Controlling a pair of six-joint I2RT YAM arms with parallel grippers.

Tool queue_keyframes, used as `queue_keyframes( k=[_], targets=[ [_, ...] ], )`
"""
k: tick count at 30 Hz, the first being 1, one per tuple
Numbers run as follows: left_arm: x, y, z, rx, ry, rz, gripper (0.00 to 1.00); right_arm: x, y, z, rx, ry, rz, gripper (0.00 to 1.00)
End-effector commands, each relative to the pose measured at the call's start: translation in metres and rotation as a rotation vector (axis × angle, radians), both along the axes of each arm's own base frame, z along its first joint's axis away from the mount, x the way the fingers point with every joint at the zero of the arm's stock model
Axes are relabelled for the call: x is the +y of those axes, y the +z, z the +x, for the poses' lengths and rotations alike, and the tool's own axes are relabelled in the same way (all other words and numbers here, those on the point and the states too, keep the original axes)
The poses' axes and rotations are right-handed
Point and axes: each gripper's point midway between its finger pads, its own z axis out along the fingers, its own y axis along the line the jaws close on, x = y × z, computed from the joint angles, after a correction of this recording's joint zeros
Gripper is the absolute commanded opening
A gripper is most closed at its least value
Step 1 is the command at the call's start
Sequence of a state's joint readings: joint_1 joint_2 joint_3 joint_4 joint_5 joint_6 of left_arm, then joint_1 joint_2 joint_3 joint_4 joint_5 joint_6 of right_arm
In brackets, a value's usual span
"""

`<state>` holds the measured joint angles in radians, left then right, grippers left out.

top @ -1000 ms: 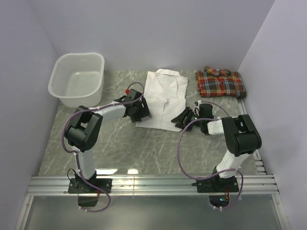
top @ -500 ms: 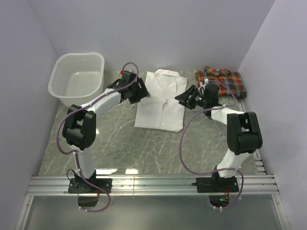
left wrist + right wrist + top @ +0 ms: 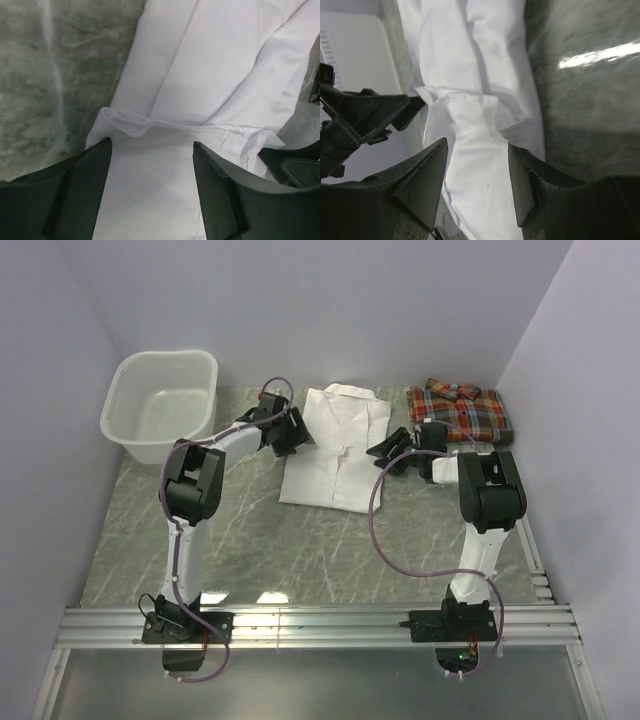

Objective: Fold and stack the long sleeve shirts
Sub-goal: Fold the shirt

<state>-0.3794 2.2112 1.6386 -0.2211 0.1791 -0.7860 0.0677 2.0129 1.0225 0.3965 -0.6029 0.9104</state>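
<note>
Left hand (image 3: 297,437): at the left edge of the white shirt (image 3: 335,455), about halfway down; it is open, its fingers (image 3: 60,195) set wide with flat white cloth showing between them and nothing pinched.
Right hand (image 3: 380,454): at the right edge of the same shirt, facing the left hand across it; it is also open, with a rumpled fold of white cloth lying between its fingers (image 3: 420,185), which are not clamped on it.
White shirt: lies flat at the back middle of the bench (image 3: 300,540), collar toward the back wall and sleeves folded in over the body; the left wrist view shows a soft crease running across the cloth just ahead of the fingers.
Plaid shirt (image 3: 460,415): red-orange, folded into a neat block in the back right corner of the bench, near the white shirt but not touching it.
Stack: the two shirts lie side by side, not one on the other.
Basket (image 3: 165,357): white plastic, upright in the back left corner, apart from both shirts.
Bench: grey-green, marbled surface.
</note>
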Motion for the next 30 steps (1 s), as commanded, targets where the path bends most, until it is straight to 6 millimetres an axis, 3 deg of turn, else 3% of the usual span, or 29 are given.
queue_keyframes(
  k=[1, 4, 5, 6, 7, 9, 10, 12, 15, 17, 19, 20, 21, 23, 24, 26, 30],
  targets=[
    [0.005, 0.028, 0.014, -0.101, -0.029, 0.021, 0.72, -0.027, 0.019, 0.015, -0.075, -0.068, -0.073, 0.59],
    [0.006, 0.066, 0.01, -0.164, -0.044, 0.017, 0.76, -0.034, 0.036, 0.007, -0.102, -0.032, -0.17, 0.59],
    [0.009, 0.069, 0.004, -0.164, -0.042, 0.023, 0.77, -0.035, 0.049, 0.001, -0.114, -0.029, -0.191, 0.59],
    [0.009, 0.09, -0.003, -0.197, -0.044, 0.019, 0.78, -0.038, 0.052, -0.004, -0.128, -0.016, -0.22, 0.59],
    [0.007, 0.087, -0.015, -0.187, -0.058, 0.034, 0.79, -0.04, 0.06, -0.014, -0.124, -0.01, -0.236, 0.59],
    [0.008, 0.103, -0.03, -0.205, -0.06, 0.057, 0.8, -0.039, 0.065, -0.028, -0.139, 0.025, -0.254, 0.59],
    [0.001, 0.103, -0.041, -0.206, -0.087, 0.074, 0.81, -0.037, 0.059, -0.041, -0.122, 0.045, -0.247, 0.59],
    [-0.002, 0.099, -0.059, -0.183, -0.103, 0.108, 0.81, -0.029, 0.069, -0.058, -0.144, 0.091, -0.206, 0.64],
    [-0.027, 0.09, -0.083, -0.169, -0.186, 0.133, 0.81, -0.021, 0.057, -0.091, -0.111, 0.135, -0.151, 0.79],
    [-0.054, 0.092, -0.097, -0.177, -0.252, 0.128, 0.81, -0.016, 0.059, -0.099, -0.127, 0.146, -0.122, 0.82],
    [-0.077, 0.082, -0.111, -0.16, -0.311, 0.148, 0.81, -0.012, 0.051, -0.111, -0.091, 0.139, -0.073, 0.83],
    [-0.088, 0.088, -0.109, -0.182, -0.322, 0.144, 0.8, -0.011, 0.051, -0.11, -0.109, 0.134, -0.062, 0.84],
    [-0.095, 0.077, -0.11, -0.17, -0.337, 0.156, 0.8, -0.01, 0.049, -0.112, -0.1, 0.128, -0.048, 0.84],
    [-0.113, 0.076, -0.11, -0.191, -0.352, 0.16, 0.79, -0.005, 0.043, -0.115, -0.103, 0.137, -0.029, 0.84],
    [-0.117, 0.064, -0.109, -0.178, -0.357, 0.167, 0.78, -0.002, 0.041, -0.116, -0.097, 0.138, -0.008, 0.84],
    [-0.126, 0.059, -0.104, -0.177, -0.356, 0.161, 0.77, 0.0, 0.033, -0.117, -0.096, 0.145, 0.006, 0.84],
    [-0.128, 0.027, -0.096, -0.133, -0.343, 0.203, 0.76, 0.003, 0.025, -0.121, -0.108, 0.164, 0.031, 0.84]
  ],
)
